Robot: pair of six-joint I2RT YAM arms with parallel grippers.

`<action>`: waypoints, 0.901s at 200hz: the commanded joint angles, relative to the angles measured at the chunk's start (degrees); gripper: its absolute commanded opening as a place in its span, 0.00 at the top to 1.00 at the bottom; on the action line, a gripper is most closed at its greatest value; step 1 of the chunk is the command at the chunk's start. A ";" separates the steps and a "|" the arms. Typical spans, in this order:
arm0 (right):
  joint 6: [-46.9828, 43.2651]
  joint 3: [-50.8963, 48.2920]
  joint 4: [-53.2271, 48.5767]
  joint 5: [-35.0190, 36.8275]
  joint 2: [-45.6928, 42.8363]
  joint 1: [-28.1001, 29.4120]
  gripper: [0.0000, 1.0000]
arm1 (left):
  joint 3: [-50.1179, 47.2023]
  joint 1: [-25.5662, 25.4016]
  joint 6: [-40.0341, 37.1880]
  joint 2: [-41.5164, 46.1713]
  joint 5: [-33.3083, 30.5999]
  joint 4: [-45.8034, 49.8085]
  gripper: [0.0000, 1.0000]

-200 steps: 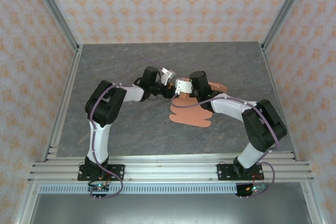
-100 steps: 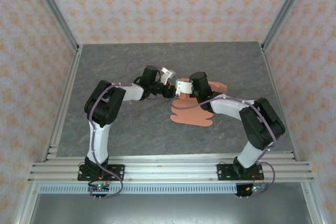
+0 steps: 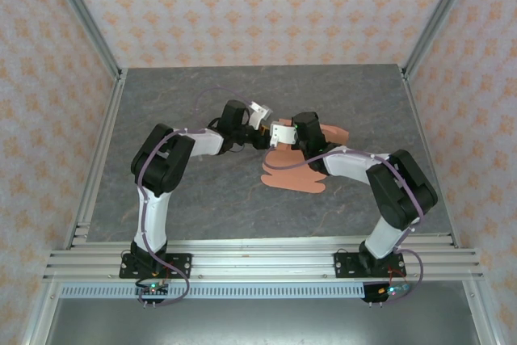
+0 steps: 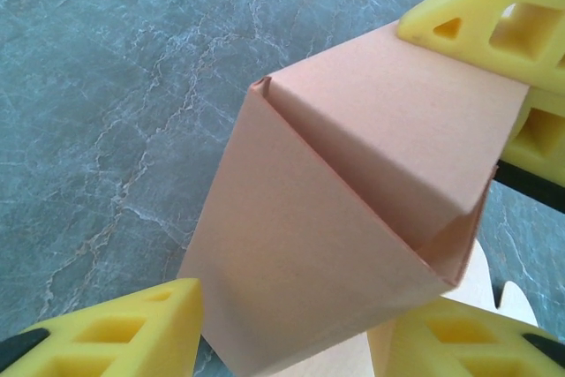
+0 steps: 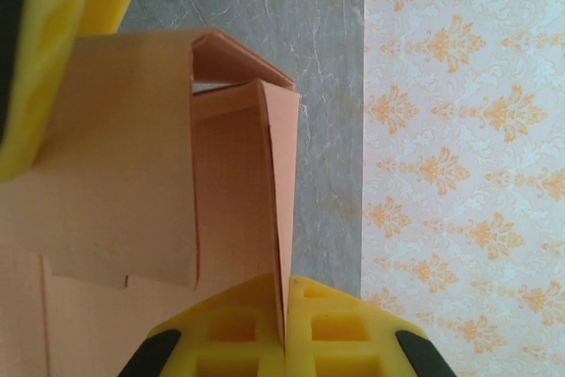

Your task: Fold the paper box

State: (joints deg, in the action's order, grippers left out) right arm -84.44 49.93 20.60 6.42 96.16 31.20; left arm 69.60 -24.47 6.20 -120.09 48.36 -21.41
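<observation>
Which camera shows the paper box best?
The left wrist view: the paper box is close and big there, folds and creases clear. The right wrist view shows a panel pinched edge-on by the right gripper; the top view shows it small, partly under the arms.

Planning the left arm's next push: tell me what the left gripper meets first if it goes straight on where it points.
The paper box: its folded panels stand directly ahead of the left gripper, apparently very close, though depth is unclear.
</observation>
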 commanded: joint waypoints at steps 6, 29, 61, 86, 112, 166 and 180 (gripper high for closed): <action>2.26 -0.01 -6.88 -4.70 -0.60 0.70 1.00 | 0.36 0.15 1.65 1.77 -8.01 -8.38 0.51; 3.04 0.68 -8.27 -5.18 -0.51 0.79 1.00 | -0.23 -0.42 2.68 1.96 -11.01 -10.14 0.52; 3.80 1.21 -9.32 -5.34 -0.59 0.81 1.00 | -1.66 -0.58 3.65 2.58 -13.80 -13.03 0.49; 4.19 1.79 -10.23 -5.45 -0.75 0.82 1.00 | -1.71 -0.58 2.65 2.86 -14.23 -12.41 0.47; 4.98 2.27 -11.32 -5.91 -0.94 0.71 1.00 | -2.77 -0.34 2.42 3.12 -14.17 -14.06 0.49; 6.18 2.98 -12.60 -6.90 -0.85 0.73 1.00 | -3.26 -0.32 2.68 3.20 -15.25 -16.55 0.60; 6.22 3.07 -12.64 -6.85 -0.68 0.76 1.00 | -3.54 -0.32 3.02 3.20 -15.92 -17.34 0.63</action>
State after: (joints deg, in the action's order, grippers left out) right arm -79.46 53.10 14.94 6.00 96.16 30.70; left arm 66.02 -26.11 8.38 -119.72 39.81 -31.53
